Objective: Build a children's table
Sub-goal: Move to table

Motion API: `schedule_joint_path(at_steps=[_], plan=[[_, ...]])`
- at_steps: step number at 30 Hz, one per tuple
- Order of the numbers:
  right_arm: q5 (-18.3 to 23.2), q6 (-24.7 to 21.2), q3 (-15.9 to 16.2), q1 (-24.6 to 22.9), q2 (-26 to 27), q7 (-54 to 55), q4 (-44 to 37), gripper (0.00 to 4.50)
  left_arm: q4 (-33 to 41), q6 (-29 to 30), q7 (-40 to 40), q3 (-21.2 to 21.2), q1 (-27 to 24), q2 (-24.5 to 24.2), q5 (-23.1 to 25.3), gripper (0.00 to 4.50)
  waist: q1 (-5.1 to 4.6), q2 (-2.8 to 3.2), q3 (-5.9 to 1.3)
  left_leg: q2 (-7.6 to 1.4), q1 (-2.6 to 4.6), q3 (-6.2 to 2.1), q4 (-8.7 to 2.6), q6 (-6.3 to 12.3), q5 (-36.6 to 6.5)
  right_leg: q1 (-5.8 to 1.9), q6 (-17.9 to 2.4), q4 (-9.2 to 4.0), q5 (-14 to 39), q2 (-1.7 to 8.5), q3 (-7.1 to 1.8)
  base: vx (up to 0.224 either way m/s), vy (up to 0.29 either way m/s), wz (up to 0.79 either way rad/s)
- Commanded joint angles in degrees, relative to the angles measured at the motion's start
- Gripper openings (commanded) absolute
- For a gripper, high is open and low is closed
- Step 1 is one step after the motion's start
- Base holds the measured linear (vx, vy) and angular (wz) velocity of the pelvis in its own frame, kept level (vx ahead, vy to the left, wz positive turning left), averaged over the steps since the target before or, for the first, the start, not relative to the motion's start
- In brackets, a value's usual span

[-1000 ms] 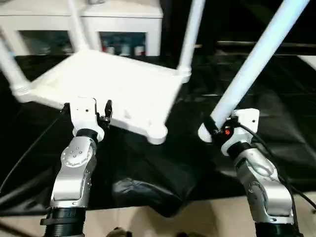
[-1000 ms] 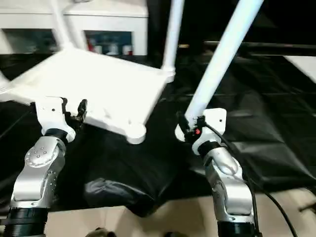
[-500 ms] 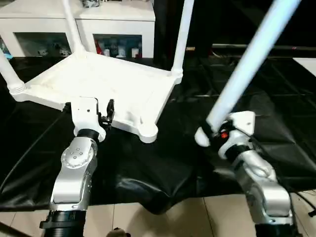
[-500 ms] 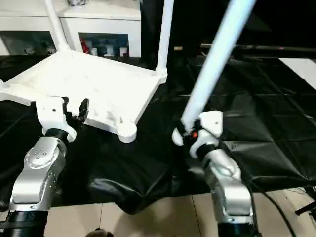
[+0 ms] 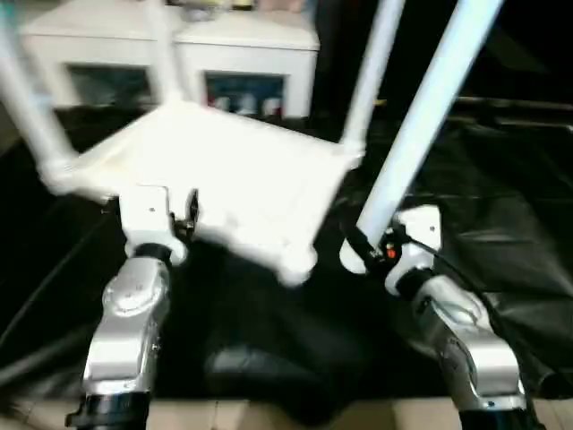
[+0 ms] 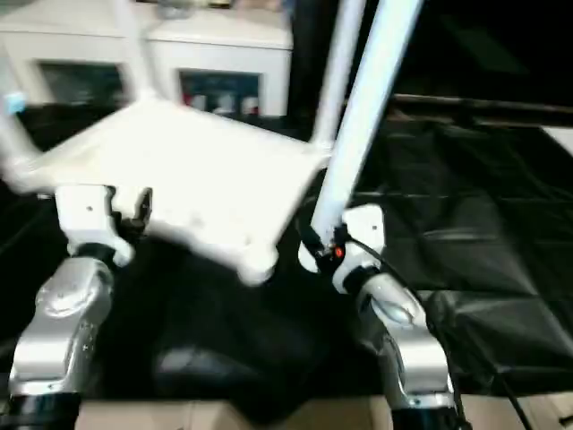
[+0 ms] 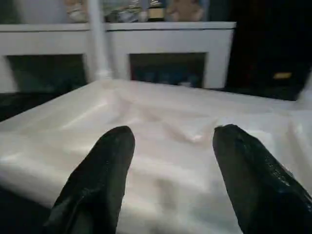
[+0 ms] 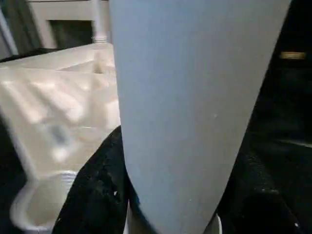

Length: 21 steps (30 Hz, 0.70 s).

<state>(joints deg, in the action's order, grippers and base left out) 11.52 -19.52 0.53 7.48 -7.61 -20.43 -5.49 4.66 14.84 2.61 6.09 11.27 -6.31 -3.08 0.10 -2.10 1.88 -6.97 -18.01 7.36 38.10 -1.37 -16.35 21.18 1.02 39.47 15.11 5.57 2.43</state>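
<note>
Risk first: your right tool (image 5: 358,244) is clamped on the thick end of the fourth leg (image 5: 421,116), which leans steeply up and away from it, and the empty corner socket (image 5: 295,266) of the tabletop (image 5: 224,179) sits just beside that end, not yet under it. With the leg tilted like this, you could strike the socket's rim rather than enter it, and a push at that angle would likely shove the tabletop across the black sheet (image 5: 501,224) instead of seating the leg. The long free end may also swing into the standing leg (image 5: 372,72) at the far corner next to the socket.

Your left tool (image 7: 170,146) is roughly half open, its fingers (image 7: 105,170) above the tabletop's near edge with a gap showing; from these views I cannot tell whether they press on the plastic at all. If they do not, nothing steadies the tabletop when the leg goes in.

The tabletop lies upside down on the sheet, white plastic with faint ribs and a raised rim, round sockets at the corners. Three legs already stand up from it: two at the far corners and one at the corner left of your left tool. The white cabinet (image 5: 242,45) stands behind the tabletop.
</note>
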Motion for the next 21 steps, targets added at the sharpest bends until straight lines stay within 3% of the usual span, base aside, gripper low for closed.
schedule_joint_path(at_steps=[1, 2, 3, 4, 5, 6, 7, 8, 9, 11, 12, 13, 14, 15, 16, 18, 20, 21], plan=[[-0.03, 0.44, -1.54, -0.04, -0.67, 0.29, -0.34, 1.91, 0.78, 0.71, -0.08, -1.68, 0.35, 0.76, 0.16, 3.01, 2.73, -1.40, -3.05, -0.46, -4.05, -0.59, 1.64, 10.84, -3.81, -8.09, -11.44, -10.30, 10.85, 8.81, -8.96, 0.096, -0.071, 0.13], [-0.07, 0.47, -1.68, -0.01, -0.74, 0.30, -0.31, 1.91, 0.82, 0.78, -0.18, -1.75, 0.37, 0.80, 0.24, 3.01, 2.97, -1.44, -3.58, -0.87, -5.99, -1.24, 2.56, 8.85, -0.71, -9.91, -13.13, -9.65, 10.60, 8.95, -8.89, 0.106, -0.047, 0.06], [-0.16, 0.55, -1.70, -0.04, -0.83, 0.32, -0.34, 1.91, 0.79, 0.48, -0.27, -1.70, 0.34, 0.93, 0.15, 3.01, 3.57, -0.51, -3.41, -1.46, -6.80, -2.09, 1.49, 5.37, 5.98, -9.07, -16.24, -8.15, -0.99, 7.81, -7.59, 0.118, -0.037, -0.11], [-0.19, 0.61, -1.64, -0.05, -0.92, 0.37, -0.35, 1.91, 0.78, 0.25, -0.32, -1.63, 0.31, 1.02, 0.07, 3.01, 3.13, 0.65, -3.60, -2.48, -6.79, -2.17, -2.32, 3.71, 15.46, -7.75, -17.27, -5.21, -16.44, 4.43, -3.78, 0.118, -0.037, -0.11], [-0.15, 0.65, -1.61, -0.09, -1.01, 0.37, -0.34, 1.91, 0.59, 0.42, -0.49, -1.86, 0.32, 0.89, 0.56, 3.01, 2.91, 1.45, -3.58, -2.89, -5.69, -1.91, -4.26, 3.69, 19.71, -6.29, -16.29, -4.38, -21.15, 2.39, -1.93, 0.097, -0.002, -0.08], [-0.12, 0.65, -1.59, -0.09, -1.04, 0.38, -0.34, 1.91, 0.53, 0.49, -0.53, -1.93, 0.33, 0.84, 0.71, 3.01, 2.63, 2.00, -3.47, -3.68, -4.71, -2.35, -4.71, 5.99, 21.13, -4.53, -14.10, -3.95, -23.42, 1.08, -1.25, 0.086, 0.007, -0.01], [-0.01, 0.59, -1.53, -0.06, -1.18, 0.38, -0.33, 1.91, 0.03, 0.65, -0.79, -2.07, 0.50, 0.81, 1.09, 3.01, 2.15, 2.85, -3.93, -5.24, -3.17, -2.98, -3.87, 6.86, 22.39, -3.41, -13.03, -3.35, -22.71, 0.64, -0.99, 0.086, 0.007, -0.01], [-0.01, 0.57, -1.48, -0.03, -1.25, 0.39, -0.35, 1.91, -0.15, 0.61, -0.83, -2.04, 0.61, 0.88, 1.09, 3.01, 2.17, 2.58, -4.75, -5.86, -2.34, -3.61, -3.05, 7.60, 30.33, -2.90, -13.27, -2.78, -27.79, 0.99, -1.35, 0.056, 0.017, 0.04], [-0.01, 0.56, -1.47, -0.02, -1.27, 0.39, -0.35, 1.91, -0.19, 0.59, -0.84, -2.03, 0.64, 0.89, 1.08, 3.01, 2.58, 2.40, -4.49, -5.47, -2.40, -3.23, -2.92, 7.35, 32.50, -2.52, -13.45, -3.23, -28.24, 1.19, -1.48, 0.000, 0.000, 0.00], [0.06, 0.38, -1.43, 0.07, -1.32, 0.43, -0.42, 1.91, -0.83, 0.28, -0.54, -2.31, 1.11, 0.89, 1.30, 3.01, 3.22, 2.13, -3.76, -5.11, -3.26, -2.30, -3.98, 5.74, 22.24, -3.06, -14.09, -4.23, -21.76, 2.04, -1.67, 0.000, 0.000, 0.00], [0.39, 0.08, -1.45, 0.23, -1.29, 0.23, -0.38, 1.91, -1.49, -0.02, 0.64, -2.85, 1.67, 0.63, 1.03, 3.01, 3.41, 1.83, -3.20, -5.38, -3.20, -1.85, -4.79, 4.33, 12.40, -3.00, -14.55, -5.05, -15.42, 2.43, -1.90, 0.000, 0.000, 0.00], [0.58, -0.13, -1.51, 0.45, -1.26, 0.05, -0.24, 1.91, -1.96, -0.15, 1.37, -3.21, 2.10, 0.41, 0.73, 3.01, 3.37, 1.84, -2.94, -5.51, -3.19, -1.76, -5.24, 3.51, 7.76, -3.09, -14.68, -5.34, -11.98, 2.56, -1.95, 0.000, 0.000, 0.00], [1.70, -0.90, -1.61, 0.81, -1.17, -0.92, -0.14, 1.91, -3.33, -0.17, 4.29, -4.03, 3.10, -0.27, -0.45, 3.01, 3.33, 1.55, -2.37, -5.64, -2.79, -1.22, -6.34, 0.82, -2.47, -2.97, -13.78, -6.23, -2.28, 2.66, -2.21, -0.064, 0.003, 0.00], [2.59, -1.32, -1.61, 1.32, -1.36, -2.10, -0.02, 1.91, -4.05, 0.81, 11.27, -4.76, 3.91, -0.93, -4.98, 3.01, 3.33, 1.55, -2.37, -5.64, -2.79, -1.22, -6.34, 0.82, -2.47, -2.97, -13.78, -6.23, -2.28, 2.66, -2.21, -0.075, -0.012, 0.01], [3.14, -1.58, -1.61, 1.74, -1.49, -2.89, 0.09, 1.91, -4.46, 1.61, 16.16, -5.18, 4.47, -1.36, -8.25, 3.29, 3.33, 1.57, -1.75, -5.73, -2.09, -0.87, -7.21, -2.32, -10.81, -2.35, -12.61, -7.28, 8.74, 3.00, -2.60, -0.075, -0.012, 0.01], [3.52, -1.79, -1.38, 2.83, -2.35, -4.19, 0.77, 1.91, -5.46, 2.72, 23.66, -7.53, 5.84, -3.82, -9.88, 3.36, 3.09, 1.43, -1.60, -5.70, -2.09, -0.85, -7.69, -3.74, -13.10, -2.38, -11.28, -7.62, 12.64, 2.89, -2.58, -0.070, -0.009, -0.05], [3.72, -1.85, -0.95, 4.79, -4.42, -6.90, 2.65, 1.91, -9.20, 1.76, 33.78, -13.08, 9.31, -9.12, -6.87, 3.43, 3.06, 1.23, -1.87, -5.70, -1.81, -0.55, -7.94, -4.05, -12.00, -2.02, -9.31, -7.80, 13.31, 2.69, -2.84, -0.059, -0.005, -0.06], [3.72, -1.83, -0.91, 5.01, -4.66, -7.21, 2.90, 1.91, -9.81, 1.25, 34.83, -13.68, 9.78, -9.66, -6.35, 3.58, 3.00, 1.12, -1.88, -5.49, -2.00, -0.47, -7.98, -3.80, -10.81, -2.18, -9.10, -7.96, 12.71, 2.69, -2.84, 0.000, 0.000, 0.00]])
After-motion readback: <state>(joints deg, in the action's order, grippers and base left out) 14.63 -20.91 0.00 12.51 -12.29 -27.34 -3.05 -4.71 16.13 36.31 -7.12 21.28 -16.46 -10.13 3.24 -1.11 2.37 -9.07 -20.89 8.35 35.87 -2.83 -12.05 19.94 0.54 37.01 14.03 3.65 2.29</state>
